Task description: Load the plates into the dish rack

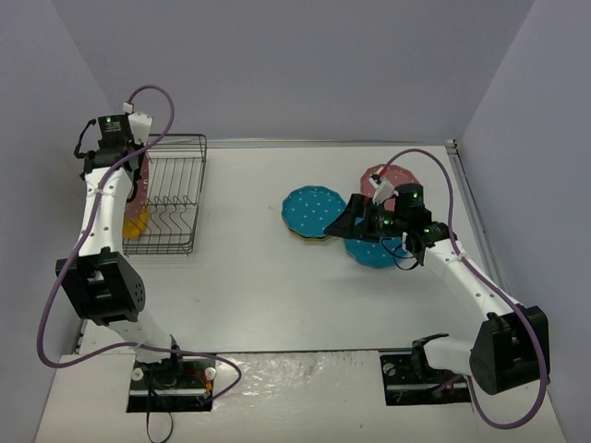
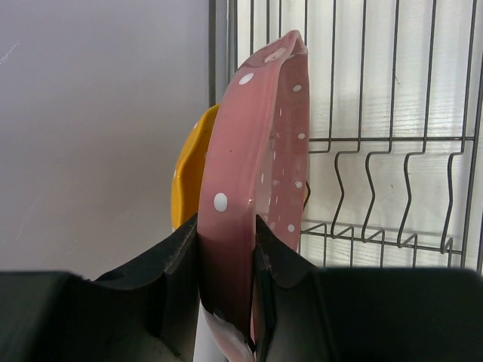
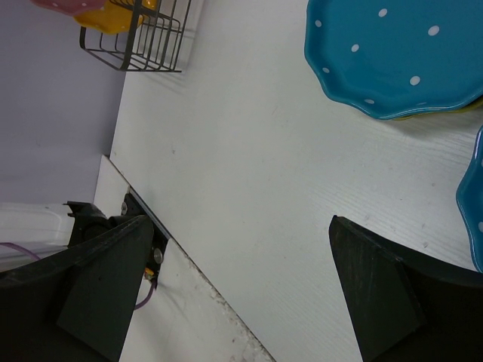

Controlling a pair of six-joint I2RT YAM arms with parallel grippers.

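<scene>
The left jaws are clenching a pink scalloped plate (image 2: 256, 151) upright at the dark wire dish rack's (image 1: 175, 198) left end, beside an orange-yellow plate (image 2: 192, 173). The right jaws are hanging released over teal plates (image 1: 314, 212) on the bench (image 1: 249, 286).

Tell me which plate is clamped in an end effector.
The pink plate, held on edge by the left end effector at the dish rack. The teal plates and the other pink one lie flat on the table, ungripped.
</scene>
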